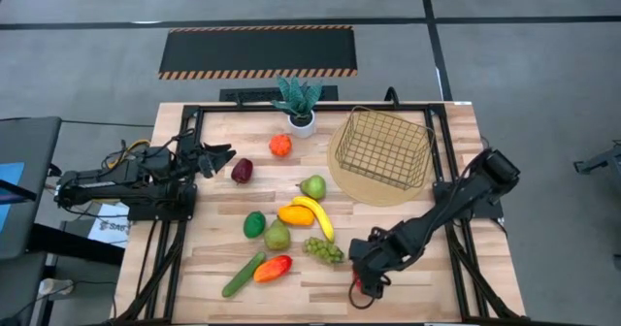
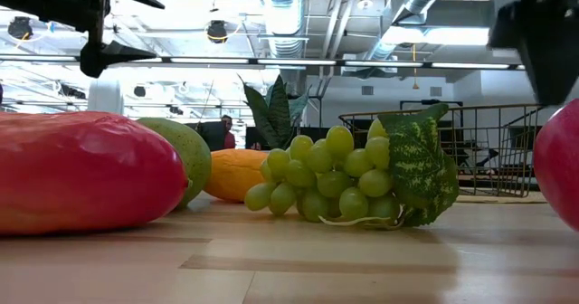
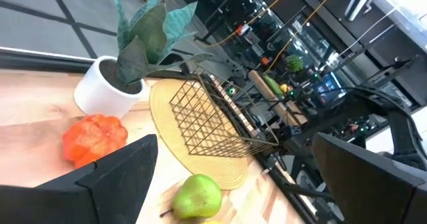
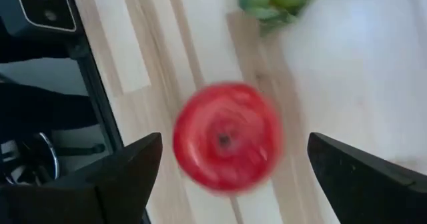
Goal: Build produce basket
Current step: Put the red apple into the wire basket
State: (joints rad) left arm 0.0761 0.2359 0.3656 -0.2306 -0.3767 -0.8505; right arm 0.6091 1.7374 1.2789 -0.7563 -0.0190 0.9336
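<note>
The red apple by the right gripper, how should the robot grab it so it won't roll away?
Grip the apple across its round middle, coming straight down from above. Its stem dimple faces up and it sits free on the table, so the right gripper, open with a finger on each side, can likely close evenly.

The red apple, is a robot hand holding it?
No. The right gripper is open, fingers apart above the apple. The left gripper is open, holding nothing.

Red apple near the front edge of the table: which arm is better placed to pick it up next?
The right arm. Its end effector is open directly over the red apple, beside the grapes. The left end effector is open near the purple plum, far across the table.
</note>
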